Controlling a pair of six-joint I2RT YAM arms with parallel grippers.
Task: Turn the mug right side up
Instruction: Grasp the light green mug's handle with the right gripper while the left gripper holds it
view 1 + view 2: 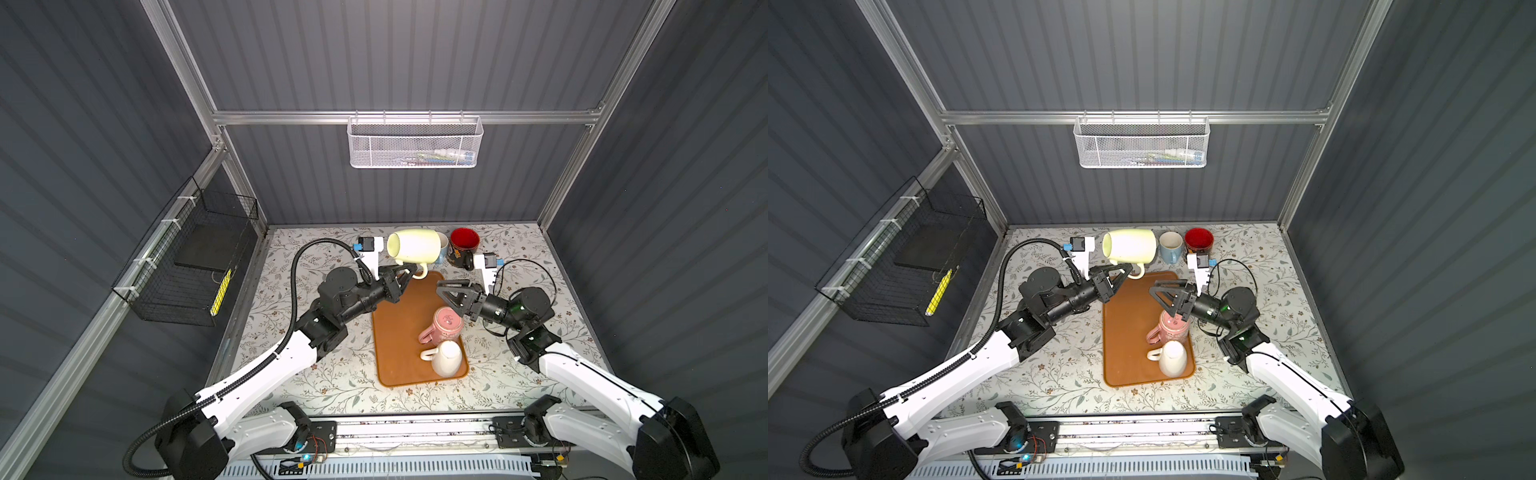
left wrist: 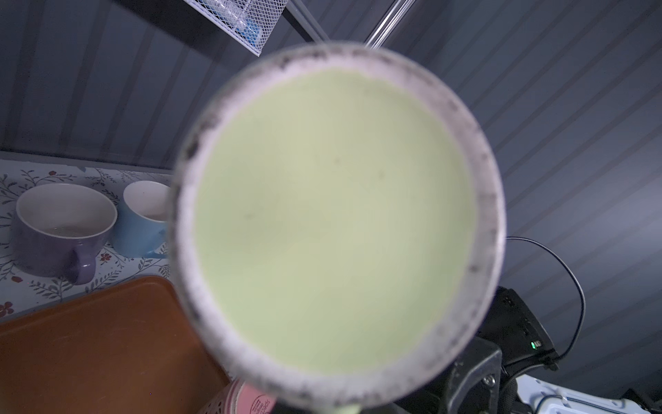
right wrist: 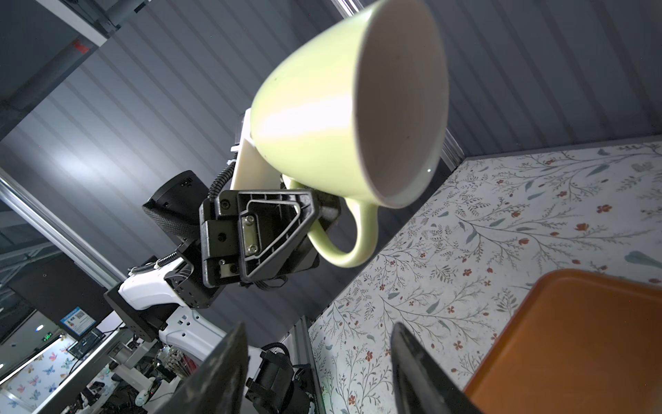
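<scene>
The pale green mug (image 1: 415,246) is held above the tabletop (image 1: 332,386), its handle clenched by the left tool (image 1: 409,270). Its axis is laid level, with the mouth turned rightward and the handle downward. The right tool (image 1: 444,293) is seen parted, grasping nothing.

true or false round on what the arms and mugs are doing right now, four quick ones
1. The left gripper grips the green mug by its handle. True.
2. The green mug rests on the tray. False: it is held in the air, on its side.
3. The right gripper holds the pink mug. False: its fingers are open and empty.
4. The white mug sits upside down on the tray. True.
</scene>
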